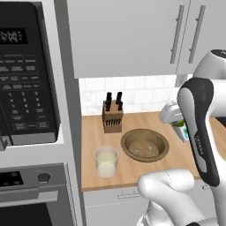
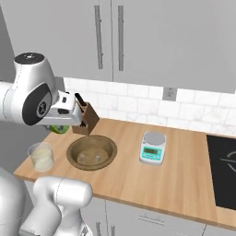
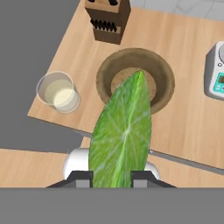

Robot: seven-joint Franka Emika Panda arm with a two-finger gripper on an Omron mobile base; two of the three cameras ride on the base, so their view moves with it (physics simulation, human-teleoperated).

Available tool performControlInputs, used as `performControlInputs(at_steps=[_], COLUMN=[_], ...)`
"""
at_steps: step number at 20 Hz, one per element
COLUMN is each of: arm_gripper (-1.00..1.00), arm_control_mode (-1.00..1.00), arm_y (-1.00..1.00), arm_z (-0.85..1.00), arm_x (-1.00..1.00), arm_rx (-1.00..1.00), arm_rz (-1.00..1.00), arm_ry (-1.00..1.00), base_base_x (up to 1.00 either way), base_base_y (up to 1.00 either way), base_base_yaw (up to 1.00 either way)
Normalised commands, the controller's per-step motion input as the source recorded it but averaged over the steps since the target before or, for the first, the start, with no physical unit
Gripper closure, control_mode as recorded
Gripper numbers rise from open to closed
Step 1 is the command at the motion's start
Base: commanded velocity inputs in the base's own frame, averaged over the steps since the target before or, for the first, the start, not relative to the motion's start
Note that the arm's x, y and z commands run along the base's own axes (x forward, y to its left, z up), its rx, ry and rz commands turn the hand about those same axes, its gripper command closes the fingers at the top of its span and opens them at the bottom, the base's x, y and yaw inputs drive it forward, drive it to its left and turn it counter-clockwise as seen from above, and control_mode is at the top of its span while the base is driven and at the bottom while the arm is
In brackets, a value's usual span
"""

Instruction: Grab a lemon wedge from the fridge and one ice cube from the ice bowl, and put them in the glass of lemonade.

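My gripper (image 3: 113,177) is shut on the lemon wedge (image 3: 122,135), a green-yellow slice that stands up between the fingers. In the right base view the wedge (image 2: 59,128) peeks out under the hand, held high above the counter's left end. The wedge (image 1: 178,123) also shows beside my forearm. Below the hand lie the brown ice bowl (image 3: 164,74) and, left of it, the glass of lemonade (image 3: 58,92). The bowl (image 2: 91,152) holds two clear ice cubes (image 2: 82,158). The glass (image 1: 106,161) stands at the counter's front left corner, next to the bowl (image 1: 145,145). The fridge is out of view.
A knife block (image 2: 87,117) stands behind the bowl by the tiled wall. A small kitchen scale (image 2: 153,148) sits right of the bowl, and a black cooktop (image 2: 223,161) is at the far right. A microwave (image 1: 26,75) and oven (image 1: 31,194) flank the counter's left.
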Motion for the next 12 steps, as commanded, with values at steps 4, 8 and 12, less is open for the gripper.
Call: performControlInputs(at_steps=[4,8,12], arm_gripper=[1.0,1.0,1.0], arm_control_mode=[1.0,1.0,1.0], arm_y=[0.0,0.0,0.0], arm_z=[0.0,0.0,0.0], arm_x=[0.0,0.0,0.0], arm_rx=[0.0,0.0,0.0], arm_rz=[0.0,0.0,0.0], arm_ry=[0.0,0.0,0.0], base_base_x=[0.12,0.0,0.0], base_base_y=[-0.02,-0.02,-0.01], base_base_yaw=[0.0,0.0,0.03])
